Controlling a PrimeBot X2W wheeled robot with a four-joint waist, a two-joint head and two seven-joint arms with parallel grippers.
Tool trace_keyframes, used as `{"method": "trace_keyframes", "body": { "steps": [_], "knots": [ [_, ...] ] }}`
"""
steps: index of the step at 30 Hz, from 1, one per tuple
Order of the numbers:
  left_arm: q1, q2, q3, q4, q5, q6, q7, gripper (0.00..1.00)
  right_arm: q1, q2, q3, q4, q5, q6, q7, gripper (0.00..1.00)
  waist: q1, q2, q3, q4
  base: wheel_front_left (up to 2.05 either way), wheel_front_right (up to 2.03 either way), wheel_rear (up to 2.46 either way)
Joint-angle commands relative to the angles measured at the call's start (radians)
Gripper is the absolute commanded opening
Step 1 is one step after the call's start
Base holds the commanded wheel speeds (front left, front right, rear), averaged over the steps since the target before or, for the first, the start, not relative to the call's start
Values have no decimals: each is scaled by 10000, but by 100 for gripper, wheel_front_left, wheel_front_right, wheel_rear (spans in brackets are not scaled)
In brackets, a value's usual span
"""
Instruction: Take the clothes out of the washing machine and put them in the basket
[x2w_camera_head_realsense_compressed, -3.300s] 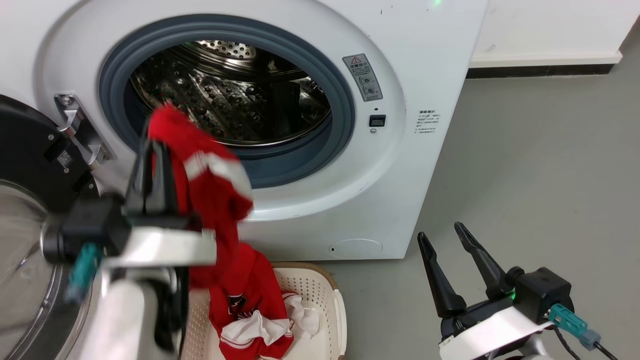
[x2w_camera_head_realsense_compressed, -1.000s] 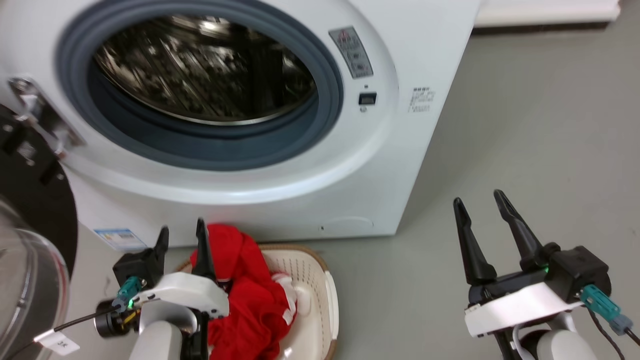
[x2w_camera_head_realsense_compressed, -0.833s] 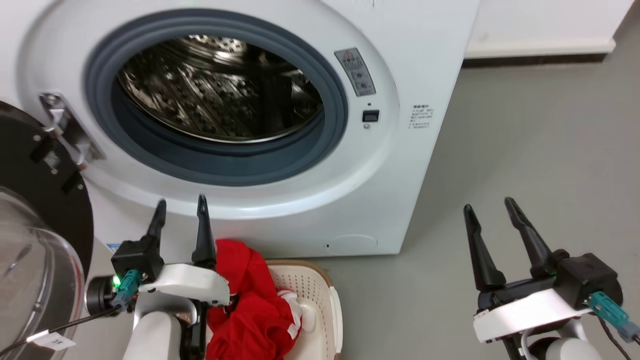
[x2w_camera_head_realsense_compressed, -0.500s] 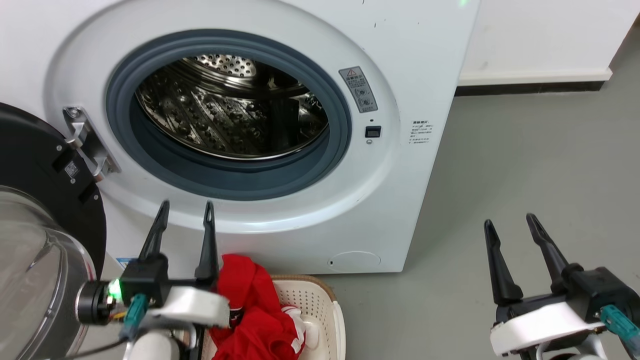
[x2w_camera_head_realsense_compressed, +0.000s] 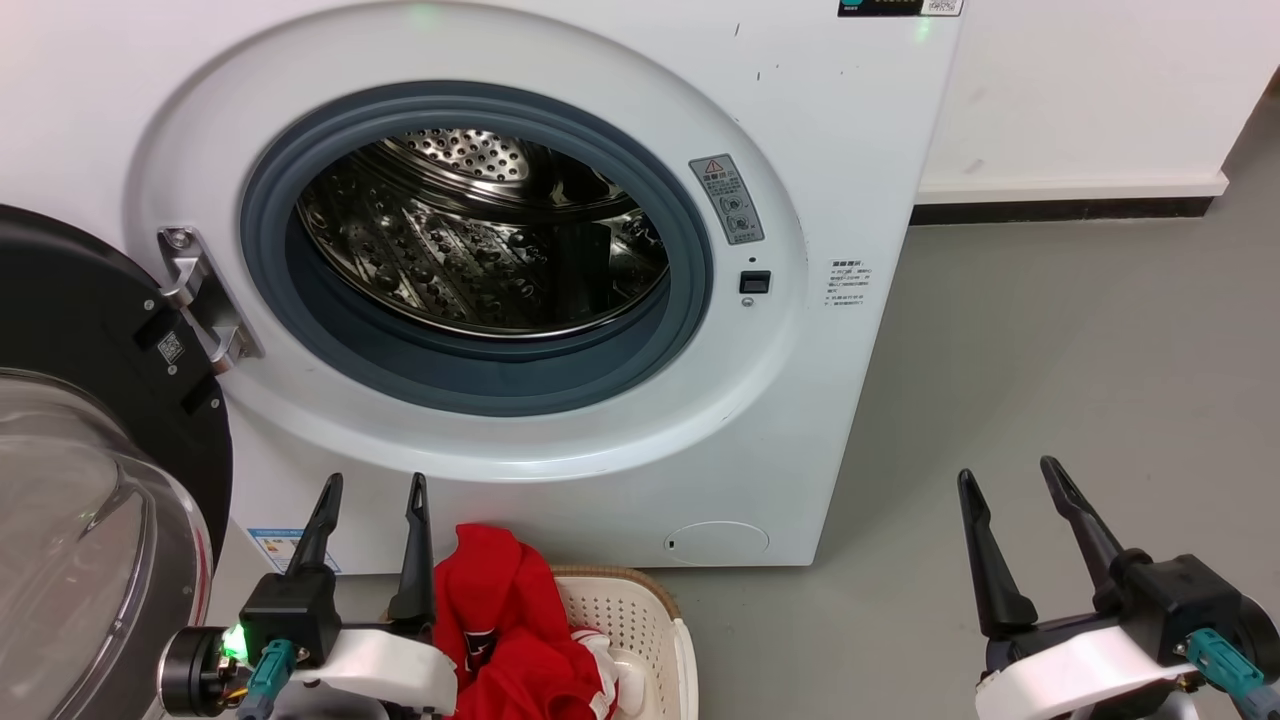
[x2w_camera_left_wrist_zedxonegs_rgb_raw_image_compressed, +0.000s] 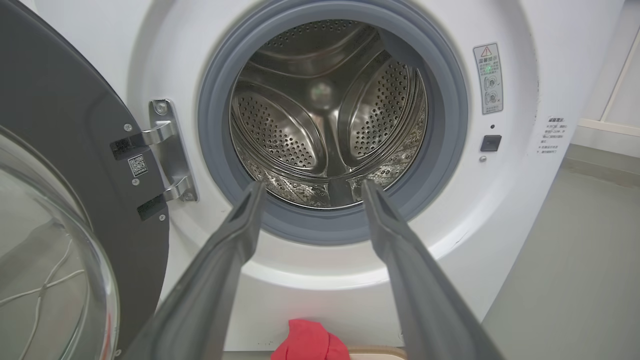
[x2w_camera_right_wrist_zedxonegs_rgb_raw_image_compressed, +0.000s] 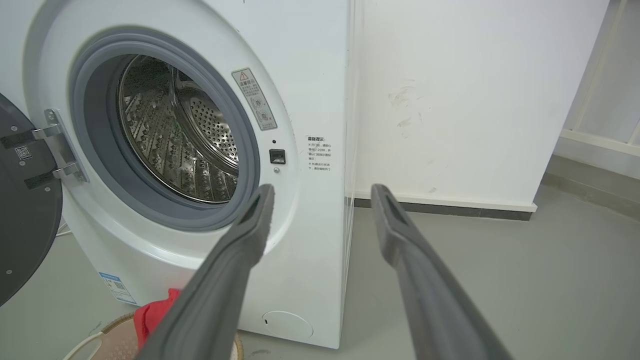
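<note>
The red clothes (x2w_camera_head_realsense_compressed: 505, 630) lie heaped in the cream basket (x2w_camera_head_realsense_compressed: 655, 630) on the floor in front of the washing machine (x2w_camera_head_realsense_compressed: 800, 120); a red tip of the clothes (x2w_camera_left_wrist_zedxonegs_rgb_raw_image_compressed: 307, 342) shows low in the left wrist view, and the clothes (x2w_camera_right_wrist_zedxonegs_rgb_raw_image_compressed: 155, 312) also peek over the basket rim (x2w_camera_right_wrist_zedxonegs_rgb_raw_image_compressed: 112, 327) in the right wrist view. The steel drum (x2w_camera_head_realsense_compressed: 480, 250) looks bare inside. My left gripper (x2w_camera_head_realsense_compressed: 372, 485) stands open just left of the heap, holding nothing. My right gripper (x2w_camera_head_realsense_compressed: 1005, 475) is open over the floor at the lower right.
The black-rimmed glass door (x2w_camera_head_realsense_compressed: 90, 480) hangs open at the left, close beside my left arm. Grey floor (x2w_camera_head_realsense_compressed: 1050, 330) stretches to the right of the machine, up to a white wall with a dark skirting strip (x2w_camera_head_realsense_compressed: 1060, 210).
3.3 s ago my left gripper held the red clothes up at the drum mouth; since then they went down into the basket and the gripper is open. The head camera has also shifted.
</note>
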Motion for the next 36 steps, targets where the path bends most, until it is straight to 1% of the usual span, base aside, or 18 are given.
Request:
{"method": "trace_keyframes", "body": {
  "steps": [1,13,14,18,26,36],
  "knots": [
    [77,25,-37,4,-61,21,31,100,146,6,10,-20,41,-5,12,100,1,0,-3,8,0,0,0],
    [-27,135,-114,-31,-123,96,86,100,175,6,-15,16,115,-5,24,100,1,0,-32,-58,0,0,0],
    [-7,98,-111,-21,-84,100,59,0,41,0,-6,36,94,-2,23,0,1,0,-31,-58,0,0,0],
    [-41,50,-42,195,-233,75,133,0,107,0,51,166,245,0,3,0,1,0,-28,-57,0,0,0],
    [-195,9,184,359,-1929,-72,595,0,-111,-124,-11,476,2136,0,147,0,1,0,-13,-28,0,0,0],
    [-251,-39,302,399,-3805,-237,952,0,-393,-236,-61,889,4130,-1,306,0,1,0,5,4,0,0,0]
  ]
}}
